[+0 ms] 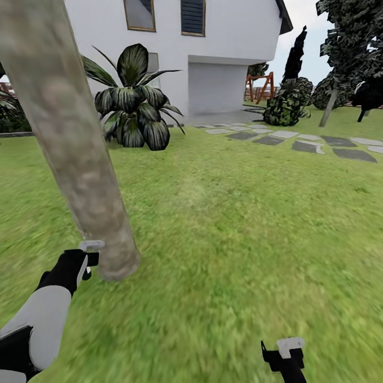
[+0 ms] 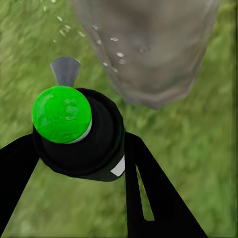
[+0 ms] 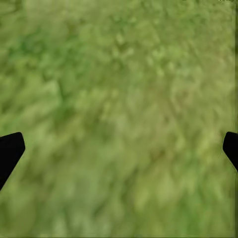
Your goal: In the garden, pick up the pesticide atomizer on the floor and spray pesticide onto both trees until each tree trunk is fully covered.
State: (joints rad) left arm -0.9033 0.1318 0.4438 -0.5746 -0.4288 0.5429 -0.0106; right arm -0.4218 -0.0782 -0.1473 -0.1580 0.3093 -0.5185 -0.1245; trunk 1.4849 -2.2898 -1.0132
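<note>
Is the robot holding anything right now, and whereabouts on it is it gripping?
The left end effector holds the pesticide atomizer around its black body, just beneath the green cap. The right end effector holds nothing.

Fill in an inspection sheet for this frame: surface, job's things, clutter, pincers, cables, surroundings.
Surface: blurry green grass lawn, level.
Job's things: pesticide atomizer, black body with a green cap, held beside the base of a thick mottled grey-beige tree trunk; whitish specks dot the bark and the air near it.
Clutter: nothing seen.
Pincers: left pincer shut on the atomizer by the trunk base; right pincer open over bare grass, holding nothing.
Cables: nothing seen.
Surroundings: white house, broad-leaved plant, stepping stones, dark trees.
</note>
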